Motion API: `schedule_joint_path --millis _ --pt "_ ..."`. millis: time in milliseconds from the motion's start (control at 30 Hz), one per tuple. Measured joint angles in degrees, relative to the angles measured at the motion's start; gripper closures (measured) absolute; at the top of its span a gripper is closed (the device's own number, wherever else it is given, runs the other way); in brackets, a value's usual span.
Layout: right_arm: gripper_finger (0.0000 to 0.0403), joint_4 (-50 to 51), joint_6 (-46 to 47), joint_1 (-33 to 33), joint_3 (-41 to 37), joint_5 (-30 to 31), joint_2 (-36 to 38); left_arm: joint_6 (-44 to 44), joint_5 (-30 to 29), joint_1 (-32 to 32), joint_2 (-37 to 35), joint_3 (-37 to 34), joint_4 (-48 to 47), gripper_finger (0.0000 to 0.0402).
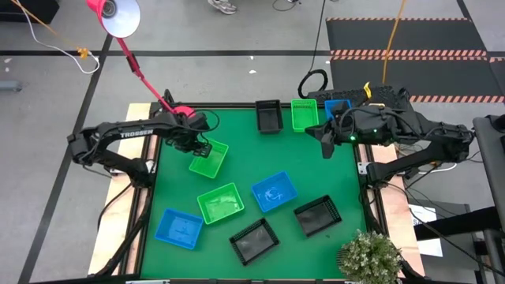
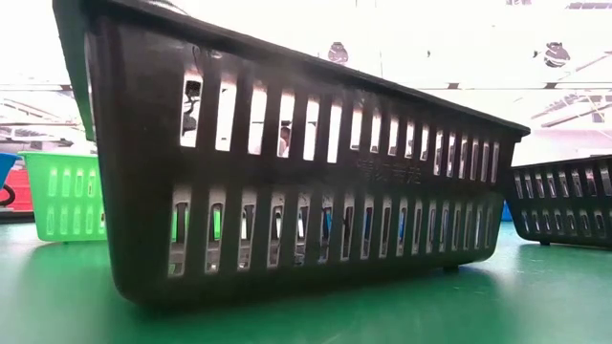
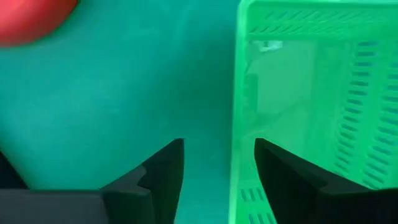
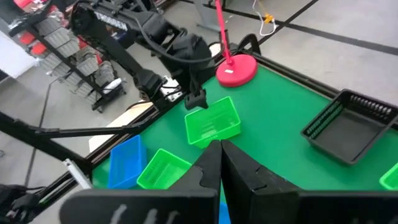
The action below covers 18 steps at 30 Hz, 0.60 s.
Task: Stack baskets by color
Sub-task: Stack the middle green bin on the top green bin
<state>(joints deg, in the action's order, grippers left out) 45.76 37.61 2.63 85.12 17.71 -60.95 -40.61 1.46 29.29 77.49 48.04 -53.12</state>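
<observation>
Green basket (image 1: pixel 209 160) is sitting on the table's (image 1: pixel 237 118) far-left part, just in front of the pink lamp base (image 1: pixel 182 111), and the left gripper (image 1: pixel 203 147) is hanging right over its left rim. Seen from the left wrist, the spread fingers (image 3: pixel 158 177) are straddling one wall (image 3: pixel 236 124) of that basket, one finger outside and one inside, not yet pinching it. The basket's long axis is running from far-right to near-left, tilted against the table's edges. A second green basket (image 1: pixel 220 203) is lying just nearer and a little right, likely the stacking spot; a third (image 1: pixel 304 114) is waiting at the far edge. The left arm is plainly the nearer one. The right gripper (image 1: pixel 325 138) is hovering over the far-right part, fingers pressed together and holding nothing.
</observation>
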Motion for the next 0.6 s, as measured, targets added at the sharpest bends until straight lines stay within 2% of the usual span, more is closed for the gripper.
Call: schedule_joint_path --millis 167,367,600 --pt "0.0403 -0.03 -1.43 -1.53 0.00 0.00 0.00 0.91 0.51 0.31 1.42 -3.45 6.91 0.0267" --pt "0.0403 -0.09 -0.44 -3.71 0.00 0.16 0.00 1.16 0.93 0.31 2.08 -3.89 10.36 0.0380" --pt "0.0384 -7.71 6.39 -6.19 -2.04 0.22 -0.90 -1.53 1.07 0.21 1.51 -0.69 9.93 0.0390"
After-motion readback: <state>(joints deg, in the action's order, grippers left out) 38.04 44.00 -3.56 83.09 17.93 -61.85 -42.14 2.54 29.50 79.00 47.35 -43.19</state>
